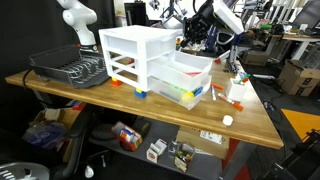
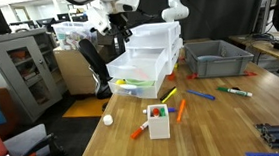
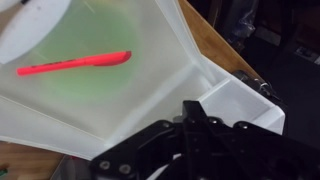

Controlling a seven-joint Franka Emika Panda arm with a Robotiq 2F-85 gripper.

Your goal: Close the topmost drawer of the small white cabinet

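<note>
The small white cabinet [image 1: 128,55] [image 2: 167,41] stands on a wooden table [image 1: 120,100], and its lower two drawers are pulled out. The topmost drawer [image 2: 144,34] is open too. The lowest drawer [image 1: 172,92] [image 2: 135,85] shows yellow-green and blue items. My gripper [image 1: 205,30] [image 2: 119,27] hovers above the open drawers, not touching them. In the wrist view its black fingers [image 3: 190,108] are together with nothing between them, above translucent drawer plastic [image 3: 90,100] with a red pen lying on it.
A black wire dish rack [image 1: 70,68] stands beside the cabinet; in an exterior view it looks like a grey bin [image 2: 218,57]. Markers [image 2: 196,96], a small white box [image 2: 158,122] and a white cap [image 2: 108,119] lie on the table. An office chair [image 2: 93,62] stands near the table's end.
</note>
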